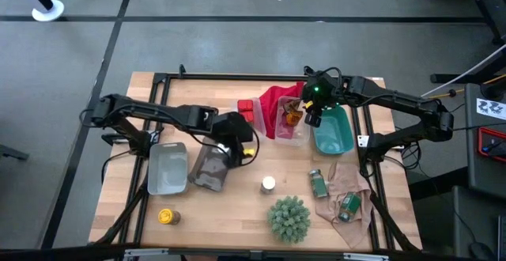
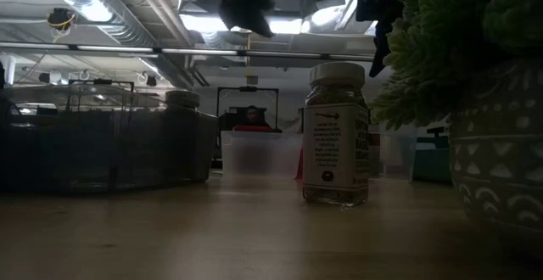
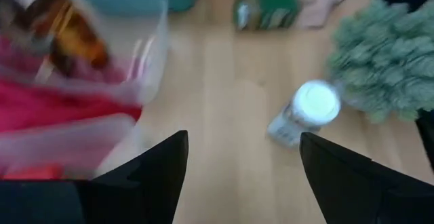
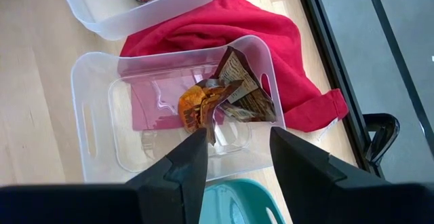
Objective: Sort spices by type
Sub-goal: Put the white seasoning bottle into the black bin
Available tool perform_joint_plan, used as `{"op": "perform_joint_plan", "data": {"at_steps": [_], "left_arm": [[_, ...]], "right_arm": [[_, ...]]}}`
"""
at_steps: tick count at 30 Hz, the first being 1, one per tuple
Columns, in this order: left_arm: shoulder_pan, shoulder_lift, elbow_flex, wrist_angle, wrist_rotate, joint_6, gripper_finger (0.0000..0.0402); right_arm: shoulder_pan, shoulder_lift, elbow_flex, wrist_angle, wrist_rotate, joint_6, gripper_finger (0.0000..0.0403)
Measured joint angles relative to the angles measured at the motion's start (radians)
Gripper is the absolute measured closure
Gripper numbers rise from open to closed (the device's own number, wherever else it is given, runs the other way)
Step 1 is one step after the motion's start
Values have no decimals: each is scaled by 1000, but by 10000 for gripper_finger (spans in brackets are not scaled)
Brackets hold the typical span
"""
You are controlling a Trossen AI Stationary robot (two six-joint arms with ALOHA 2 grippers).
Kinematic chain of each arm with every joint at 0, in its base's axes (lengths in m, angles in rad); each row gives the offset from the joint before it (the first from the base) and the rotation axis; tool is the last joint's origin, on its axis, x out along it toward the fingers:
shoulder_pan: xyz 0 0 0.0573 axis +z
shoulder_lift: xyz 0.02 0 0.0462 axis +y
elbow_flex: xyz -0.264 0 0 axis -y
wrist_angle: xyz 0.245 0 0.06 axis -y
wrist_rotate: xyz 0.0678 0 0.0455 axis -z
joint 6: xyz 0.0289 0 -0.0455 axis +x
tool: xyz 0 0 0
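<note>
Dark fingers [image 4: 183, 170] of the right gripper [image 1: 312, 112] fill the foreground of its wrist view, standing partly apart with nothing between them, poised above a clear bin [image 4: 95, 68]. Inside that bin lies a brown-amber packet [image 4: 227, 91], crumpled and leaning toward one wall; a red cloth [image 4: 224, 27] spreads beneath and beside the bin, and a second clear bin holding red tins [image 1: 249, 108] sits beyond it. Outward from there, the left gripper [image 1: 237, 138] hangs wide and empty over mid-table, with a white-topped jar [image 3: 308, 108] standing just ahead of it near the spiky green plant [image 1: 288, 217]. Green-labelled jars [image 1: 318, 183] lie by a teal bin [image 1: 344, 138]; a yellow-capped jar [image 1: 167, 216] sits at the front left.

Risk, as I judge it: a reach for the white-topped jar could knock it over, since it is tall and narrow, or brush the plant close beside it.
</note>
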Motion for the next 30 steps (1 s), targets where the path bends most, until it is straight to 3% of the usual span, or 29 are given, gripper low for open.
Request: {"op": "perform_joint_plan", "data": {"at_steps": [15,24,30], "left_arm": [[-91,206,-1,145,40,235,135],[-106,315,-1,192,45,239,135],[-106,357,-1,241,123,244,135]], "right_arm": [[0,0,0,-1,0,0,242],[0,0,0,-1,-1,0,242],[0,0,0,-1,-1,0,242]]}}
